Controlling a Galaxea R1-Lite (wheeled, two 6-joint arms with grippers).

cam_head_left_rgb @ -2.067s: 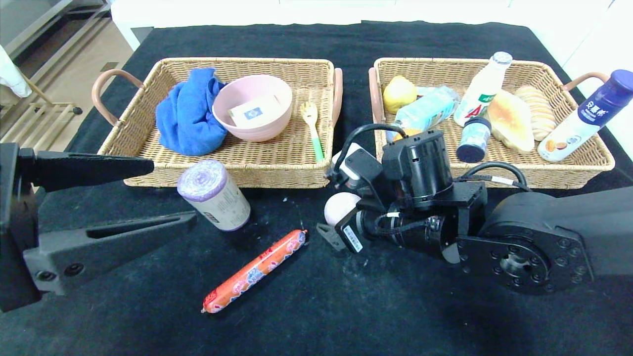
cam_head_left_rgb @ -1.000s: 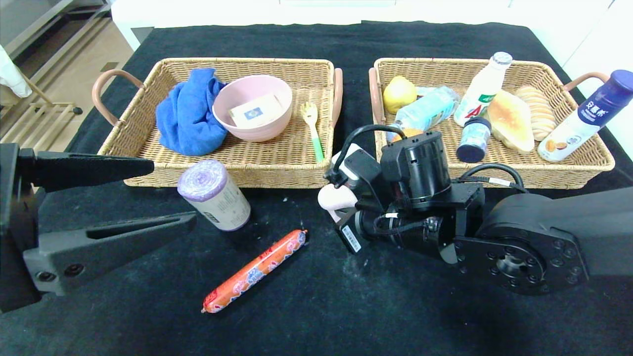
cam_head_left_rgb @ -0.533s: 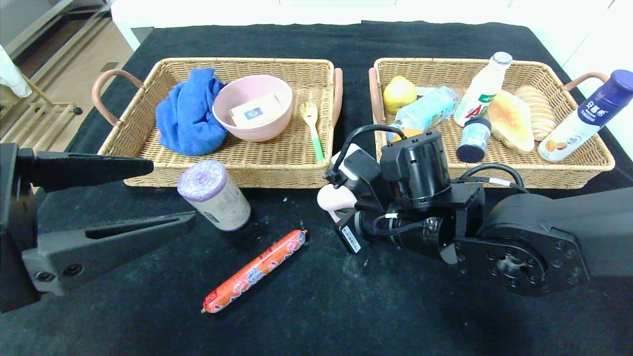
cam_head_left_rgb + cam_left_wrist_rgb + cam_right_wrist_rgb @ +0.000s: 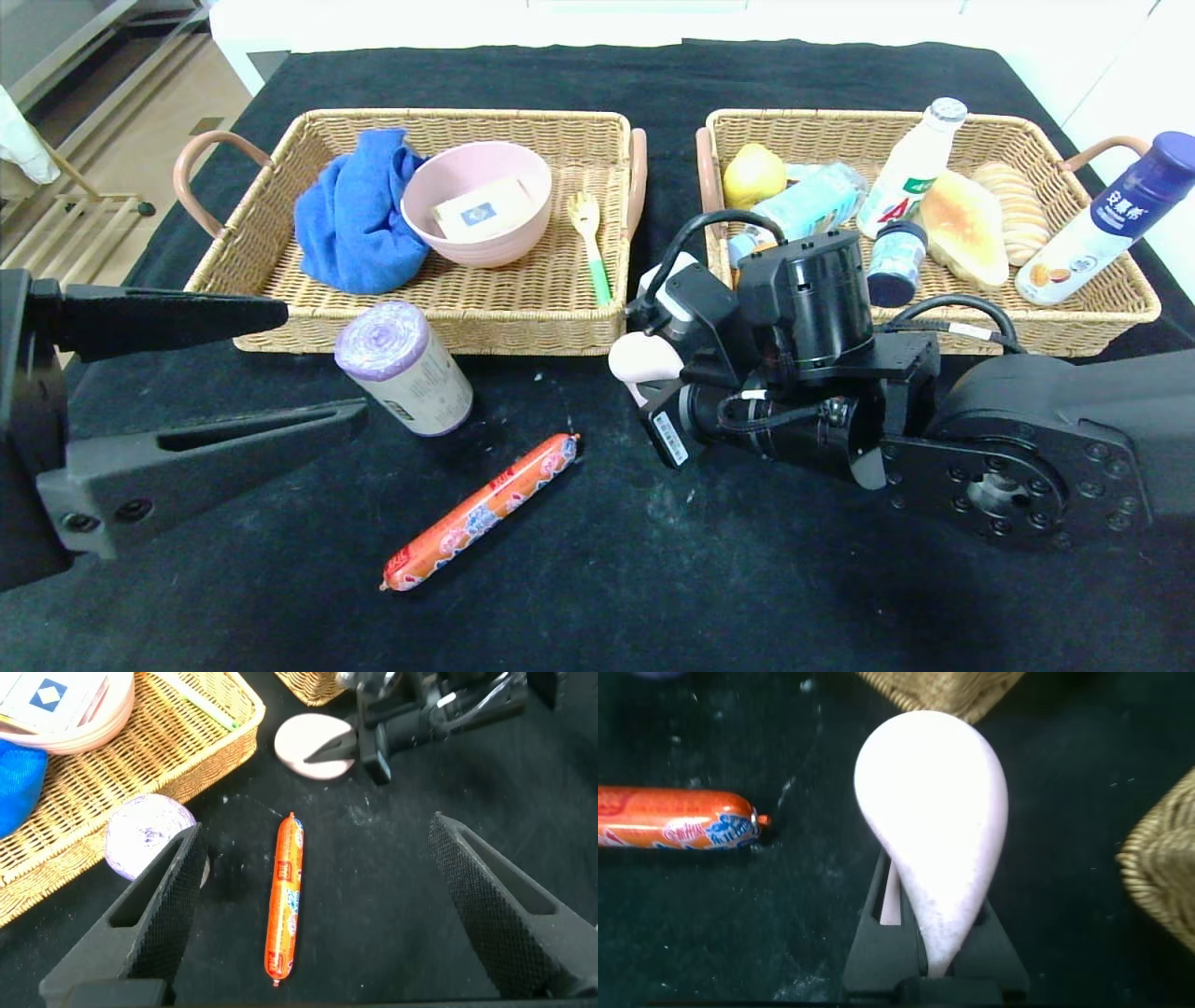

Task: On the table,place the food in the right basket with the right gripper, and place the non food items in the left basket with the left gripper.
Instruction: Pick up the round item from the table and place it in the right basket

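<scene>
One pale pink egg-shaped item (image 4: pixel 934 831) was clamped in the right gripper (image 4: pixel 920 943) beside the right basket (image 4: pixel 1111 303); left gripper (image 4: pixel 317 359), released, hovered near the desk's left edge

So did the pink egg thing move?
Yes. The right gripper, shut on the pale pink egg, has lifted it off the black table and carried it a little toward the right basket.
</scene>
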